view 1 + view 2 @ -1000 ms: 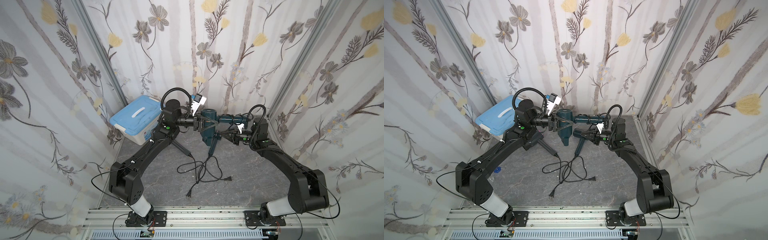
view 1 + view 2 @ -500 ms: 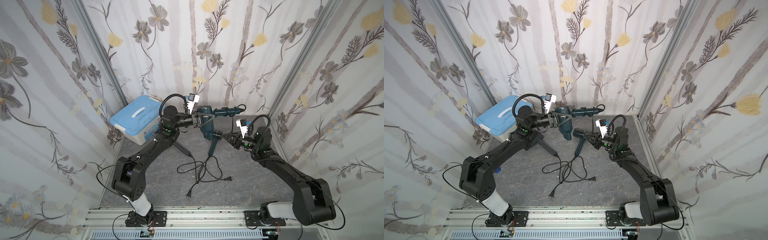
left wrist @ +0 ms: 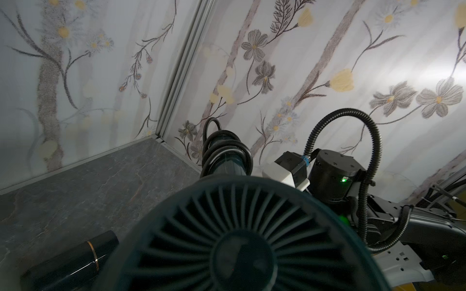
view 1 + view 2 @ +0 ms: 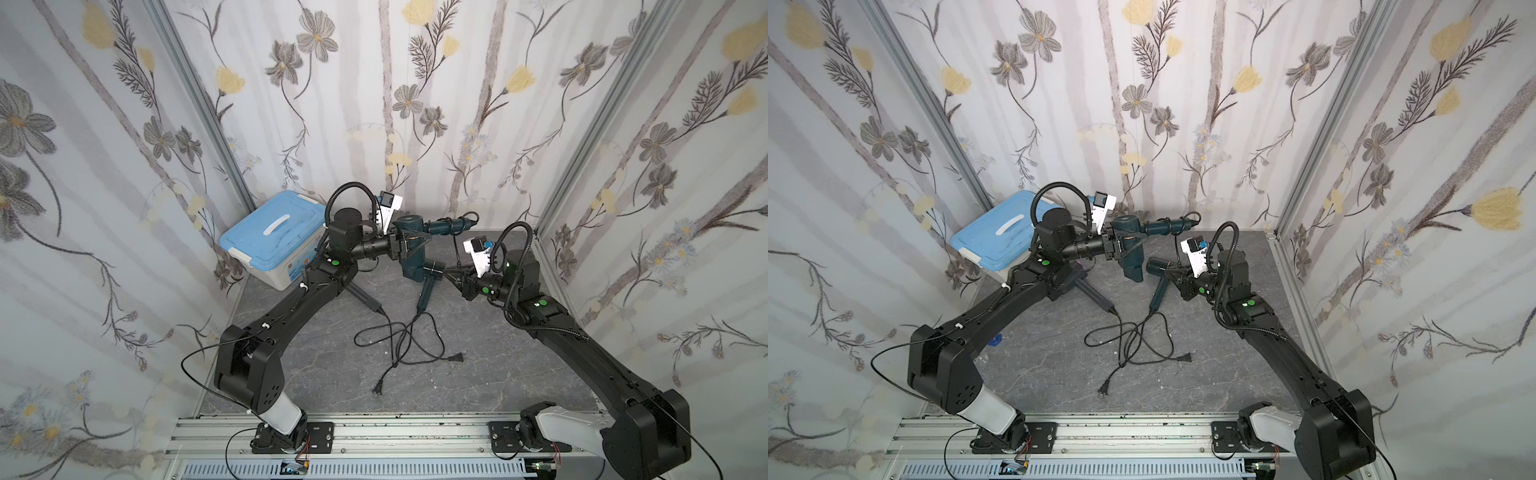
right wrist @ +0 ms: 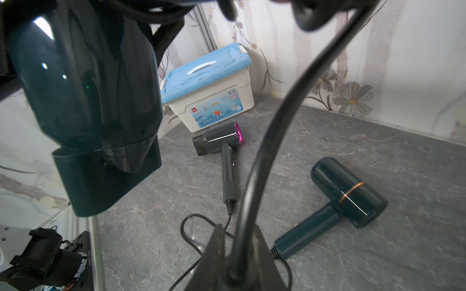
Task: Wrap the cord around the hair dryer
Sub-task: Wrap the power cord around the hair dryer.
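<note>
Left gripper (image 4: 409, 246) is clamped on the dryer (image 4: 413, 270), which hangs clear above the far side of the table (image 4: 478, 374). The right gripper (image 5: 237, 252) pinches the cord (image 5: 264, 141), and several turns already sit on the handle (image 3: 227, 153). For the next turn I would hold the cord taut and lay it snug beside the last coil, not across it. The handle's long axis runs about level toward the right arm, nozzle pointing down.

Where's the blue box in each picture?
Top view: blue box in the far left corner.
Top view: same corner.
Left wrist: not in it.
Right wrist: beyond the pink-ended dryer, at.
Shared landmark: the held teal hair dryer, in all four.
</note>
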Robot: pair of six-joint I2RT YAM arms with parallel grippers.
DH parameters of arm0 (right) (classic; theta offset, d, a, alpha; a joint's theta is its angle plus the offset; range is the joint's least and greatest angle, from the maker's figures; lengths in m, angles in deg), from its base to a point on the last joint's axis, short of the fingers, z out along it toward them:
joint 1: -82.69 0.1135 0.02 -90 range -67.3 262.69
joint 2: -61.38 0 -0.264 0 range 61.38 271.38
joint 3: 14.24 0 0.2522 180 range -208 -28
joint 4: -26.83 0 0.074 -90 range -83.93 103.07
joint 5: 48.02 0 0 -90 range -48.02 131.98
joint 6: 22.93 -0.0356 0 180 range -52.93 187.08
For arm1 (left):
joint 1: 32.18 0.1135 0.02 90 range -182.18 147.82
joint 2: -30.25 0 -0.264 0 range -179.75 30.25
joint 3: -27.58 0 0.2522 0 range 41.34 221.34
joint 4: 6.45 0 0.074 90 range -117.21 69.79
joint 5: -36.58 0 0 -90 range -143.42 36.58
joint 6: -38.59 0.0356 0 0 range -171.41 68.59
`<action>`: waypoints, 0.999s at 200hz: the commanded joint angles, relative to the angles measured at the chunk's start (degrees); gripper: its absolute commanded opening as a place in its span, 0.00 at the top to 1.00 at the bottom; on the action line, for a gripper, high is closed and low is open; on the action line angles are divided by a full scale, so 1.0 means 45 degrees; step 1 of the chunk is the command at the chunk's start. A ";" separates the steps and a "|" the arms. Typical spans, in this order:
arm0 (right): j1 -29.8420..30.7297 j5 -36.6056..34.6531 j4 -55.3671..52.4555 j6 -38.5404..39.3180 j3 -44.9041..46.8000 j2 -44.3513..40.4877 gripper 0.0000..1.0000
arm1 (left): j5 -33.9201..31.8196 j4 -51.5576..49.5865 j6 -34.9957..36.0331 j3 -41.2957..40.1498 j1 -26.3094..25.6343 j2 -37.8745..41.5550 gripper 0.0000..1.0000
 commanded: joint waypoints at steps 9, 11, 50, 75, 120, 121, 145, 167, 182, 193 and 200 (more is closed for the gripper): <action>0.0351 -0.1938 -0.3303 0.1597 -0.1055 -0.0127 0.98 | -0.1521 -0.3139 0.3365 0.0449 -0.0203 0.0107 1.00; 0.0363 -0.1989 -0.3469 0.1665 -0.1139 -0.0120 0.98 | -0.1563 -0.3287 0.3499 0.0477 -0.0219 0.0102 1.00; 0.0502 -0.1884 -0.5290 0.2353 -0.2119 -0.0207 0.98 | -0.2344 -0.6554 0.6098 0.1355 -0.0785 -0.0311 1.00; 0.0448 -0.1319 -0.5523 0.2433 -0.2321 -0.0159 0.97 | -0.2282 -0.7413 0.6755 0.1384 -0.1156 -0.0436 1.00; -0.0030 0.0194 -0.5605 0.2505 -0.2267 0.0257 0.92 | -0.1875 -0.8521 0.7479 0.1170 -0.1538 -0.0437 1.00; -0.0056 0.0272 -0.5600 0.2513 -0.2261 0.0258 0.92 | -0.1866 -0.8520 0.7484 0.1163 -0.1549 -0.0442 1.00; -0.0585 0.1748 -0.5415 0.2502 -0.2049 0.0338 0.84 | -0.1416 -0.8795 0.7620 0.1020 -0.1618 -0.0389 1.00; -0.1209 0.3172 -0.4869 0.2262 -0.1669 0.0289 0.78 | -0.1031 -0.8994 0.7682 0.0981 -0.1672 -0.0404 1.00; -0.1569 0.4031 -0.4405 0.2046 -0.1375 0.0241 0.75 | -0.0710 -0.9000 0.7652 0.0925 -0.1710 -0.0402 1.00; -0.1707 0.4546 -0.4093 0.1923 -0.1209 0.0263 0.73 | -0.0471 -0.9018 0.7654 0.0941 -0.1782 -0.0398 1.00; -0.1770 0.4876 -0.3930 0.1850 -0.1144 0.0264 0.71 | -0.0352 -0.9024 0.7656 0.0952 -0.1843 -0.0453 1.00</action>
